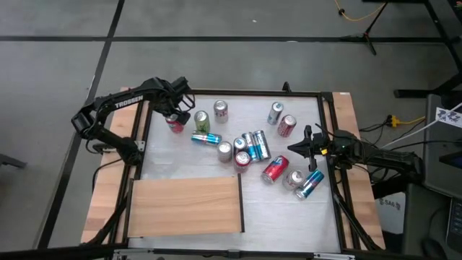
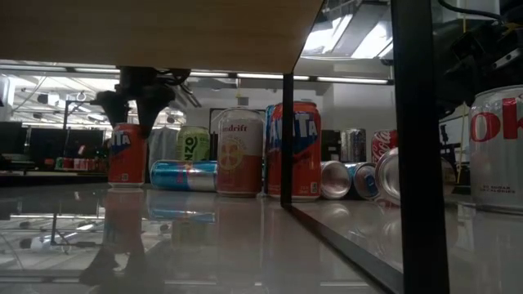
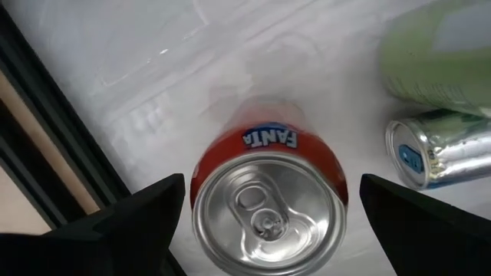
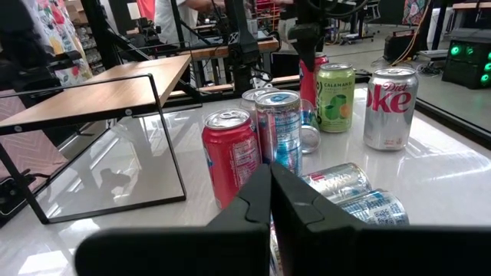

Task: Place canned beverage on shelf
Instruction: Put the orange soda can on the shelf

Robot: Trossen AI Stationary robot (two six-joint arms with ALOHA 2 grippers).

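An orange Fanta can [image 3: 268, 207] stands upright on the white table near its far left corner, also in the high view [image 1: 175, 126] and the low view [image 2: 127, 155]. My left gripper [image 3: 272, 184] points straight down over the Fanta can, open, with one finger on either side of the can's top and a small gap to each. The wooden shelf [image 1: 186, 206] sits raised on a black frame at the near left. My right gripper [image 4: 270, 180] waits shut and level at the table's right side [image 1: 297, 148].
A green can [image 3: 437, 54] stands and a blue can [image 3: 441, 153] lies right beside the Fanta can. Several more cans, standing and lying, crowd the table's middle [image 1: 249, 148]. The shelf's black post [image 2: 288, 139] and the table's black frame rail [image 3: 46, 146] are close.
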